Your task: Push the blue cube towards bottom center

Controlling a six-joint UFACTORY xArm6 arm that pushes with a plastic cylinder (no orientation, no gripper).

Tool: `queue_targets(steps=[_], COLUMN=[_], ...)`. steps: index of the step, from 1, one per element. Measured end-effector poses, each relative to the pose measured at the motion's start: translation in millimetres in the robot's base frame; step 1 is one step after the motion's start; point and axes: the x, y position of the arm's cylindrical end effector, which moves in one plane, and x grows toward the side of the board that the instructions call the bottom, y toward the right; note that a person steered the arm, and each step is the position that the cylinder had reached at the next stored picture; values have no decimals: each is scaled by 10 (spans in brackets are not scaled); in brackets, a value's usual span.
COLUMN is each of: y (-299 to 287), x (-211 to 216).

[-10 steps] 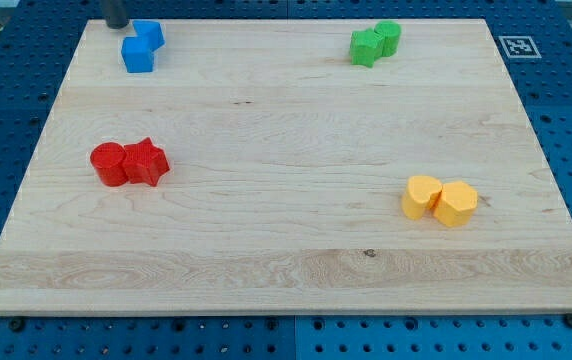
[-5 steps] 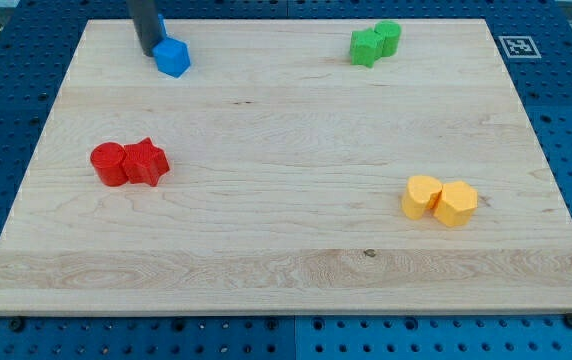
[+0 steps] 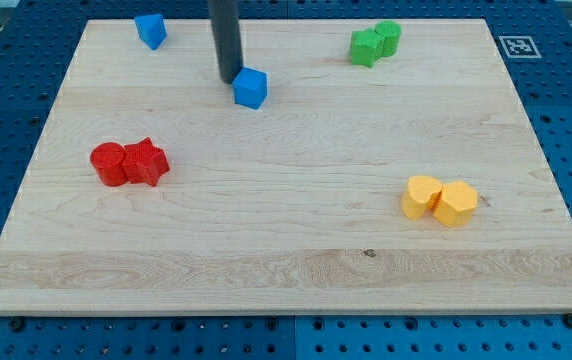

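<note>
Currently: my tip (image 3: 229,79) touches the blue cube (image 3: 250,88) at its upper-left, upper middle of the wooden board (image 3: 286,270) | no gripper, just a bare rod | advice: shift above cube's centre, push steadily toward the view's bottom.

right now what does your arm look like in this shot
Only my rod shows: a straight, smooth, dark grey cylinder coming in from the view's top edge, plain, with no markings, cables or fingers visible. It ends in a flat round end, my tip, just to the view's left of the blue cube. The arm above it is out of frame.
</note>
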Motion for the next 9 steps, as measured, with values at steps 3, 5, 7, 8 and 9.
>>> queue_targets(steps=[3,5,7,8,9], y=[577,-413,-174,428,466], x=[1086,793,1153,1172,1452])
